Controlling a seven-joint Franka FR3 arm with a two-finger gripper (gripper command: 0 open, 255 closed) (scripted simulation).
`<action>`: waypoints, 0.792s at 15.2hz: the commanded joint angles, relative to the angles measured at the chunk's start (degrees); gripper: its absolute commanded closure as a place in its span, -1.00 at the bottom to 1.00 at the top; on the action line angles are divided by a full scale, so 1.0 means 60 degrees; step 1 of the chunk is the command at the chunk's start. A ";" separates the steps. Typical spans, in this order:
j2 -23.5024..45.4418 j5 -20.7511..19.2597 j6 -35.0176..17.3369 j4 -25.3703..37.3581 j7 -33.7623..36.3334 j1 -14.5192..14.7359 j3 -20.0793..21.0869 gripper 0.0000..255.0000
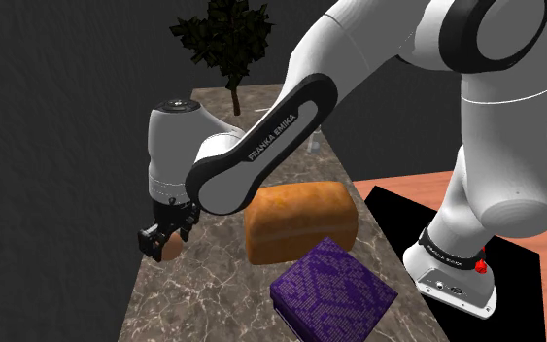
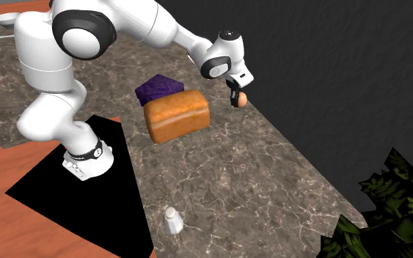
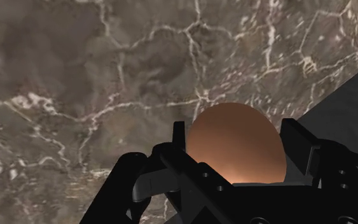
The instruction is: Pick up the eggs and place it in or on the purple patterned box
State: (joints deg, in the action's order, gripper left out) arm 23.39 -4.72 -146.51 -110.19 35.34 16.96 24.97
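Part of the smooth brown egg is hard to see. In the wrist view its lower part is hidden behind the black claw's body, and in the shoulder view the fingers cover only part of it. In the second exterior view the purple patterned box is half hidden behind the golden-brown loaf of bread. The claw is clenched on the egg, with one black finger pressed against each flank and the jaws spread just the egg's width. The egg's domed end points away from the palm, down toward the dark veined marble counter. Its long axis seems to run along the fingers, but the covered part leaves that unsure. The egg hangs near the counter's edge, apart from the loaf on the loaf's left in the shoulder view, and appears clear of the stone. The box sits just in front of the loaf in the shoulder view, and the loaf does not lie between egg and box.
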 commanded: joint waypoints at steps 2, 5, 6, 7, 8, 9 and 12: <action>0.0008 -0.0001 0.0002 -0.0003 0.0003 0.0005 0.0001 1.00; 0.0012 -0.0005 0.0008 0.0008 0.0010 0.0011 0.0000 1.00; 0.0012 -0.0005 0.0011 0.0011 0.0012 0.0013 0.0000 1.00; 0.0012 -0.0006 0.0010 0.0010 0.0014 0.0015 0.0000 1.00; 0.0012 -0.0005 0.0011 0.0011 0.0012 0.0013 0.0000 1.00; 0.0007 0.0000 0.0001 -0.0004 0.0000 0.0003 0.0001 1.00; -0.0224 0.0122 0.0310 0.0086 -0.0053 -0.0064 0.0083 1.00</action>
State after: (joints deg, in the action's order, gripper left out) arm 22.60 -4.25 -145.17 -109.67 35.09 16.69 25.28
